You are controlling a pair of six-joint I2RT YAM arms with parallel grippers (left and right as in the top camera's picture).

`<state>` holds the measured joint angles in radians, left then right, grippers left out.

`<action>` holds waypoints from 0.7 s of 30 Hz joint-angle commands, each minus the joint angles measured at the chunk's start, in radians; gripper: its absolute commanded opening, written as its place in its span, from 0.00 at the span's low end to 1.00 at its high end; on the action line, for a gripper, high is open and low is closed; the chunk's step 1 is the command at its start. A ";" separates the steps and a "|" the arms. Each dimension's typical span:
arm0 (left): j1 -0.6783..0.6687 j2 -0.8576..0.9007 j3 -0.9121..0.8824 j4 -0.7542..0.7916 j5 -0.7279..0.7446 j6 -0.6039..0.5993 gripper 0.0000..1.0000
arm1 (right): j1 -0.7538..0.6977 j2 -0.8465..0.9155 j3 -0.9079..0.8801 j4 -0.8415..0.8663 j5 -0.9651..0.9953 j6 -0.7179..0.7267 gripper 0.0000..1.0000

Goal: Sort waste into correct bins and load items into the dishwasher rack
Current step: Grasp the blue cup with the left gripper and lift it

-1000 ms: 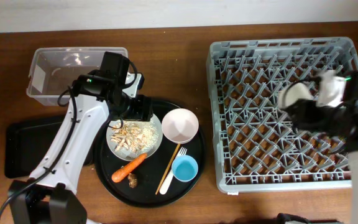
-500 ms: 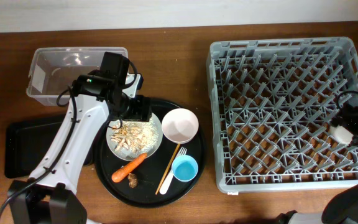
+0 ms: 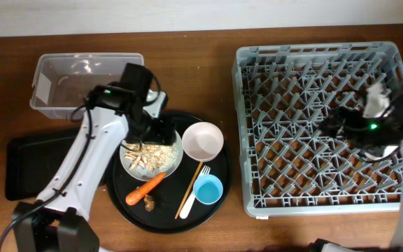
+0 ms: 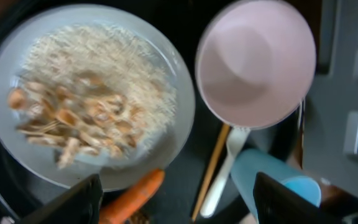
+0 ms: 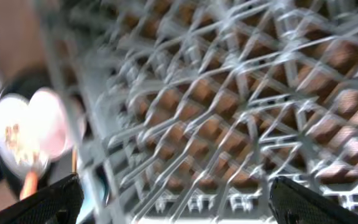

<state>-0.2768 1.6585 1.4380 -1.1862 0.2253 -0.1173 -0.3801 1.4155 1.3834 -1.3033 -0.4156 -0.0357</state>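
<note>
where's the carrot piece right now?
Overhead view, left side: the carrot piece lies on the round black tray, between the white plate and the small brown bit, left of the chopstick.

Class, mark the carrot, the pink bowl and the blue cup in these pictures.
carrot [image 3: 145,187]: overhead view, middle of its length.
pink bowl [image 4: 253,62]: left wrist view, centre of its inside.
blue cup [image 3: 208,189]: overhead view, centre of its opening.

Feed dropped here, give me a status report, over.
Left gripper open, hovering over plate of scraps. Right gripper open, empty, above dishwasher rack. No dishes seen racked; nothing in the way.
</note>
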 commanded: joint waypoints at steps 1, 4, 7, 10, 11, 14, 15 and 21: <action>-0.124 -0.023 -0.040 -0.048 0.022 -0.006 0.77 | 0.139 -0.014 0.013 -0.037 0.012 -0.047 0.99; -0.217 -0.023 -0.130 -0.066 0.023 -0.055 0.77 | 0.198 -0.014 0.013 -0.044 0.079 -0.047 0.99; -0.304 -0.023 -0.224 -0.048 0.026 -0.102 0.77 | 0.198 -0.012 0.013 -0.043 0.080 -0.047 0.99; -0.359 -0.023 -0.299 0.048 0.022 -0.141 0.70 | 0.198 -0.012 0.013 -0.044 0.080 -0.047 0.99; -0.371 -0.023 -0.327 0.093 0.023 -0.153 0.68 | 0.198 -0.012 0.013 -0.044 0.080 -0.047 0.99; -0.384 -0.023 -0.359 0.192 0.022 -0.157 0.19 | 0.198 -0.012 0.013 -0.044 0.080 -0.047 0.99; -0.384 -0.023 -0.352 0.199 0.022 -0.159 0.15 | 0.198 -0.012 0.013 -0.044 0.080 -0.047 0.99; -0.262 -0.078 -0.188 0.096 0.022 -0.106 0.00 | 0.198 -0.012 0.013 -0.044 0.103 -0.047 0.99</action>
<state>-0.6197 1.6463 1.1355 -1.0405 0.2432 -0.2684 -0.1898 1.4044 1.3846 -1.3472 -0.3401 -0.0792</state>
